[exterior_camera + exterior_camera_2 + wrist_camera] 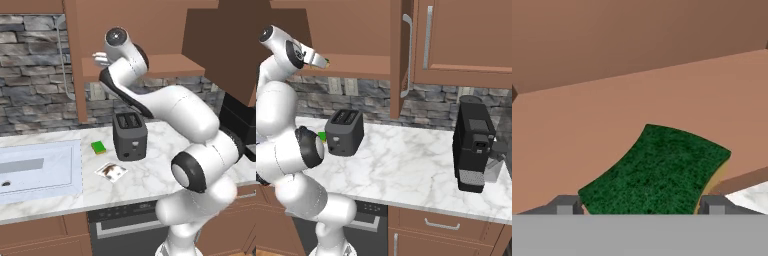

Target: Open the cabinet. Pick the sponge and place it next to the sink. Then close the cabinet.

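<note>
The cabinet (170,64) stands open, with one door (76,65) swung out on the left and the other door (397,60) seen edge-on. My gripper (100,59) reaches onto its lower shelf. In the hand view the dark green sponge (657,172), with an orange-brown layer at its right edge, lies flat on the shelf floor (587,130). It sits between my two fingertips (567,205), and the gripper (639,206) is open around it. A speck of green (327,62) shows at the gripper (323,61). The sink (50,172) is at the left of the counter.
On the marble counter a dark toaster (130,135) stands below the cabinet. A brighter light-green sponge (98,147) and a small packet (111,171) lie beside it. A black coffee machine (473,145) stands at the right, under a narrower closed cabinet (466,40).
</note>
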You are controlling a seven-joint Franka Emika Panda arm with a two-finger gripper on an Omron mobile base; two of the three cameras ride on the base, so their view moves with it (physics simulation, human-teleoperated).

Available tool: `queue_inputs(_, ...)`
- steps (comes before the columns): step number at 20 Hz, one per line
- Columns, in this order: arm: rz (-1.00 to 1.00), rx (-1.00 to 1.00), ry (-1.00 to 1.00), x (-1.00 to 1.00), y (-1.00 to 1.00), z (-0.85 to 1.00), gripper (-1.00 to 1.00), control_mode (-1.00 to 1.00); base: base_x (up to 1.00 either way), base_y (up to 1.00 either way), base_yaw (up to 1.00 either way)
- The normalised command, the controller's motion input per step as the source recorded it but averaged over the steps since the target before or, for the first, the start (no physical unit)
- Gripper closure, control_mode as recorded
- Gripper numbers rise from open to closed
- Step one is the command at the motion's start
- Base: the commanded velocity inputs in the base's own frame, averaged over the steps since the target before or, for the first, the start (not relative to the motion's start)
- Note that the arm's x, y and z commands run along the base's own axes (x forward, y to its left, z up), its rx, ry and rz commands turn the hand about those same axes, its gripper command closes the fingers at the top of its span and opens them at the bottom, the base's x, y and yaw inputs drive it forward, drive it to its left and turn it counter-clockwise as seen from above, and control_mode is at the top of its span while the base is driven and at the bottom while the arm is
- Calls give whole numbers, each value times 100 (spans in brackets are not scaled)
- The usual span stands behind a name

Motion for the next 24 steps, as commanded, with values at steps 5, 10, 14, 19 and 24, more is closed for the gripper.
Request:
queue_inputs(5,2,0,0,-38,-59,0,100,-100,0,0,0)
queue_inputs(10,6,0,0,-44,-43,0,100,-100,0,0,0)
queue_inputs(14,15,0,0,-54,-20,5,100,-100,0,0,0)
queue_inputs(19,21,0,0,-62,-4,19,100,-100,0,0,0)
queue_inputs(24,24,0,0,-72,0,10,100,-100,0,0,0)
